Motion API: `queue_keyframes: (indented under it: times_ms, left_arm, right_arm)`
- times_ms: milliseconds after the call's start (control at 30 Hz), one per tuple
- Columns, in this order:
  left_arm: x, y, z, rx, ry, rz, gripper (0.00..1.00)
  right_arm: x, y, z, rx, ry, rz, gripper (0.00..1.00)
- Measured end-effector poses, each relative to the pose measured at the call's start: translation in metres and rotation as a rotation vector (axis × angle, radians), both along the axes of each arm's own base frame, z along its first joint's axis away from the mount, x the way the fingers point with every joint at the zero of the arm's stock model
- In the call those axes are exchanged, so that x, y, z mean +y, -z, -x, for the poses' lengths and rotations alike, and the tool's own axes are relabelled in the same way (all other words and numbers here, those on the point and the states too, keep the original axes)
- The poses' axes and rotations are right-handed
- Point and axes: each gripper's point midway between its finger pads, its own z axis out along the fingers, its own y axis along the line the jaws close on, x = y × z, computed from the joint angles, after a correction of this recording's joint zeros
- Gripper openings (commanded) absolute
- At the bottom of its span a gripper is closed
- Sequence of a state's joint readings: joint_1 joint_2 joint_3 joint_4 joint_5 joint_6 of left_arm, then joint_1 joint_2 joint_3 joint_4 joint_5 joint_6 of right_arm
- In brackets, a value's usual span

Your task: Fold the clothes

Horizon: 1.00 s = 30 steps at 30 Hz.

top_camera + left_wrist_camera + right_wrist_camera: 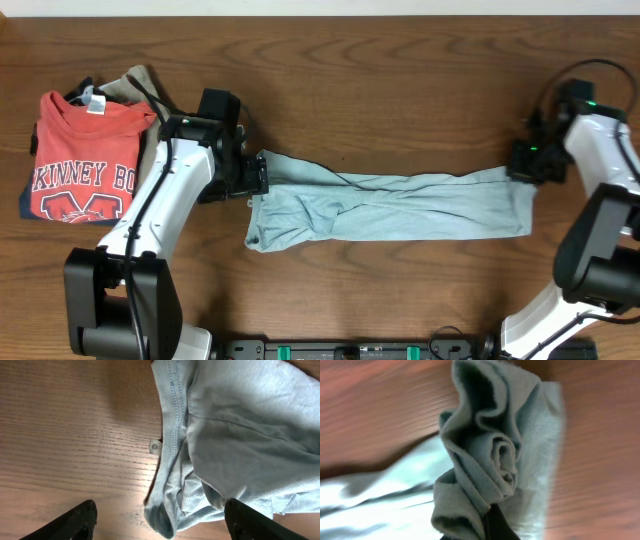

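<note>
The clothes (390, 210) lie in a long strip on the table (400, 70), across the middle of the frame. My right claw (524, 163) pinches the bunched-up right end. My left claw (256, 180) is wide open over the left end. A red shirt (85, 150) sits at the upper left.

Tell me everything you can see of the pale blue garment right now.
The pale blue-grey garment is thin, soft, plain fabric, stretched into a long, wrinkled band across the wooden table. A stitched hem and a small tab show at its left end, which lies slack below the open fingers of the left gripper. Its right end is bunched into tight folds and pinched by the right gripper. It lies apart from the red T-shirt.
</note>
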<state>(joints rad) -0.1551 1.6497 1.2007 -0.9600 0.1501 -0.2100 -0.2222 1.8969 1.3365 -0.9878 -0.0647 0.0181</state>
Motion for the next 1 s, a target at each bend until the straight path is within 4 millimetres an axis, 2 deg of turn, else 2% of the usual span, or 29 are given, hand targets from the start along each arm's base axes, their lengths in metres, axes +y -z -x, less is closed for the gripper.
queue_keyframes:
  times_ms: [133,433,700,733,767,800,867,933,1000]
  left_arm:
    - [0.000,0.000,0.000,0.000,0.000,0.000,0.83]
    - [0.000,0.000,0.000,0.000,0.000,0.000,0.84]
    - [0.000,0.000,0.000,-0.002,0.000,0.000,0.83]
    - [0.000,0.000,-0.001,-0.003,0.000,0.000,0.84]
    - [0.000,0.000,-0.001,-0.004,0.000,0.000,0.84]
    - [0.000,0.000,-0.001,-0.004,0.000,0.000,0.84]
    - [0.000,0.000,-0.001,-0.004,0.000,0.000,0.84]
    - [0.000,0.000,-0.001,-0.005,0.000,0.000,0.84]
    - [0.000,0.000,-0.001,-0.005,0.000,0.000,0.84]
  right_arm:
    - [0.045,0.000,0.001,0.023,-0.100,-0.042,0.01]
    - [0.123,-0.001,0.012,0.060,-0.247,-0.062,0.01]
    - [0.162,-0.001,0.021,0.071,-0.306,-0.062,0.01]
    - [0.165,-0.001,0.023,0.075,-0.314,-0.061,0.03]
    - [0.167,-0.001,0.024,0.077,-0.317,-0.061,0.10]
    - [0.171,-0.001,0.025,0.078,-0.319,-0.061,0.24]
    - [0.176,-0.001,0.027,0.080,-0.327,-0.065,0.45]
    - [0.180,-0.002,0.028,0.082,-0.334,-0.074,0.53]
    - [0.187,-0.003,0.031,0.085,-0.345,-0.102,0.55]
